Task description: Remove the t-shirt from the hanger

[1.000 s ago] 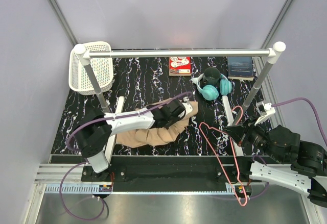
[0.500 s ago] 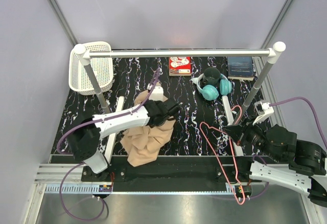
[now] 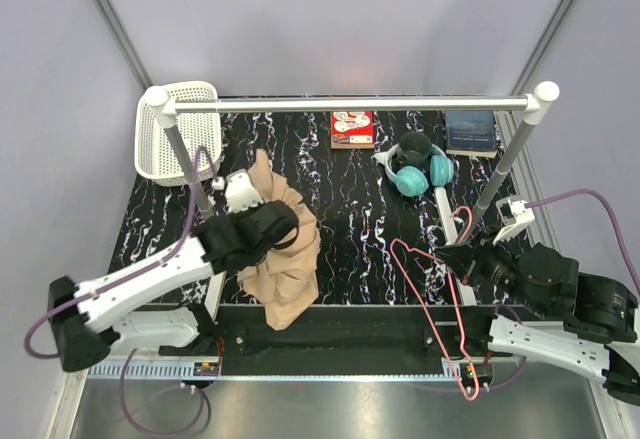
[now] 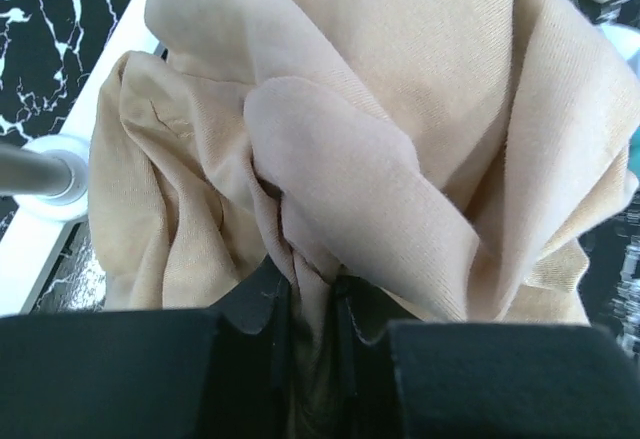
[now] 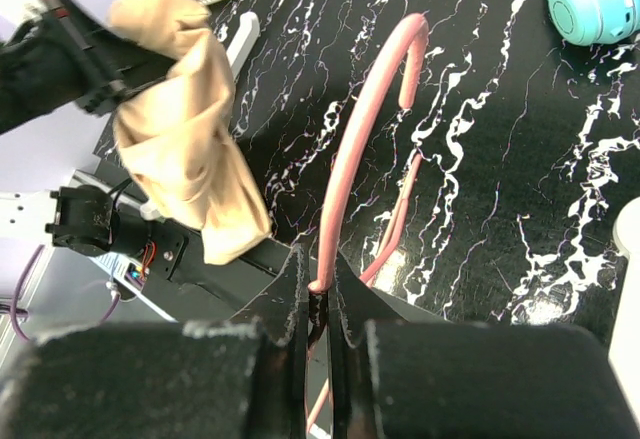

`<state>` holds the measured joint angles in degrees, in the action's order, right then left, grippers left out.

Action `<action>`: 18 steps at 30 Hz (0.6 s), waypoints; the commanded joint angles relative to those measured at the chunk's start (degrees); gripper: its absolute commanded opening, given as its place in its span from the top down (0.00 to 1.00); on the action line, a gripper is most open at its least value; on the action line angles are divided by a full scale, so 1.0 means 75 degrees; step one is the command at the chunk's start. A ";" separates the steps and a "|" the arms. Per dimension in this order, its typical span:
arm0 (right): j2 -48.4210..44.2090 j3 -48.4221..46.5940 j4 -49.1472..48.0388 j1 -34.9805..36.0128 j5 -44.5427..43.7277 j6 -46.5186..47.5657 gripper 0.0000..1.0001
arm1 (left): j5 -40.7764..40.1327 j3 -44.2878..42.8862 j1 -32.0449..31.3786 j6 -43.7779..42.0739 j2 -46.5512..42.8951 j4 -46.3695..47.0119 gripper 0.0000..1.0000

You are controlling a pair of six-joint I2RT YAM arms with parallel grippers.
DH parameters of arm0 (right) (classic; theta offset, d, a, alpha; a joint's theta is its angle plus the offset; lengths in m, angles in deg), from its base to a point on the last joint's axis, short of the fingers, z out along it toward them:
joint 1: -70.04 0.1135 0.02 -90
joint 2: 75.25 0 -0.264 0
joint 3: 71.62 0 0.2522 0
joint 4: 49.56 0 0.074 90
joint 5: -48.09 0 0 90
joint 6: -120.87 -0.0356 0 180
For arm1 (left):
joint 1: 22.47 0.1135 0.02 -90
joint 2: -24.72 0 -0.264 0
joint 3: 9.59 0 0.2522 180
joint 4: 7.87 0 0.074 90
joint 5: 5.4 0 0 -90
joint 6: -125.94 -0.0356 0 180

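Crumpled tan fabric t-shirt [image 4: 400, 109], sleeves hidden, dangles from left gripper [image 4: 310, 304] pinch; right gripper [image 5: 318, 294] clamps pink wire hanger [image 5: 349, 159], hook farthest.

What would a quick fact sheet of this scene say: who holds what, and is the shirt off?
left gripper: shut on the t-shirt, which hangs bunched from it
right gripper: shut on the hanger wire
shirt and hanger: apart; nothing hangs on the hanger
at the back: white rail, basket, teal headphones
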<state>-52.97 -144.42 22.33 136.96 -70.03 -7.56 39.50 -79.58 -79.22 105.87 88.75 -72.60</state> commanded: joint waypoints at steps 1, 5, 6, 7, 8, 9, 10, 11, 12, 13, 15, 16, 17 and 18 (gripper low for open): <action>0.0158 0.0045 -0.0625 0.0008 -0.0294 0.0039 1.00 | 0.0410 0.0593 0.0055 0.0645 -0.1223 0.0010 1.00; 0.0333 0.0127 -0.0824 -0.0016 -0.0259 0.0121 1.00 | 0.0845 0.0946 0.0079 0.1257 -0.2009 -0.0283 1.00; 0.0415 0.0127 -0.0871 0.0007 -0.0235 0.0121 1.00 | 0.0880 0.0981 0.0079 0.1351 -0.2277 -0.0400 1.00; 0.0439 0.0138 -0.0883 -0.0004 -0.0224 0.0132 1.00 | 0.0892 0.0981 0.0079 0.1630 -0.2395 -0.0749 1.00; 0.0474 0.0150 -0.0918 0.0008 -0.0235 0.0144 1.00 | 0.0869 0.0981 0.0079 0.1842 -0.2536 -0.0973 1.00; 0.0509 0.0162 -0.0953 -0.0004 -0.0247 0.0144 1.00 | 0.0834 0.0981 0.0067 0.2018 -0.2827 -0.1207 1.00; 0.0498 0.0174 -0.0965 -0.0004 -0.0247 0.0144 1.00 | 0.0729 0.0981 0.0078 0.2344 -0.2993 -0.1662 1.00; 0.0498 0.0197 -0.1035 0.0008 -0.0259 0.0156 1.00 | 0.0647 0.0993 0.0090 0.2510 -0.3145 -0.1887 1.00; 0.0509 0.0220 -0.1059 0.0008 -0.0247 0.0168 1.00 | 0.0565 0.1005 0.0090 0.2674 -0.3402 -0.2098 1.00; 0.0498 0.0244 -0.1094 -0.0004 -0.0235 0.0168 1.00 | 0.0425 0.1005 0.0090 0.2966 -0.3520 -0.2518 1.00; 0.0544 0.0256 -0.1188 -0.0004 -0.0200 0.0179 1.00 | 0.0354 0.1109 0.0090 0.3098 -0.3836 -0.2732 1.00; 0.0556 0.0267 -0.1211 0.0008 -0.0188 0.0191 1.00 | 0.0365 0.1157 0.0090 0.3063 -0.3954 -0.2733 1.00; 0.0579 0.0256 -0.1223 -0.0004 -0.0188 0.0191 1.00 | 0.0377 0.1215 0.0090 0.3051 -0.4176 -0.2744 1.00; 0.0603 0.0267 -0.1235 -0.0004 -0.0188 0.0214 1.00 | 0.0365 0.1239 0.0090 0.3016 -0.4294 -0.2791 1.00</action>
<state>-49.52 -142.30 16.99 136.96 -69.94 -6.78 45.27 -71.21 -78.85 124.54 59.88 -90.28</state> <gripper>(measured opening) 0.074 0.159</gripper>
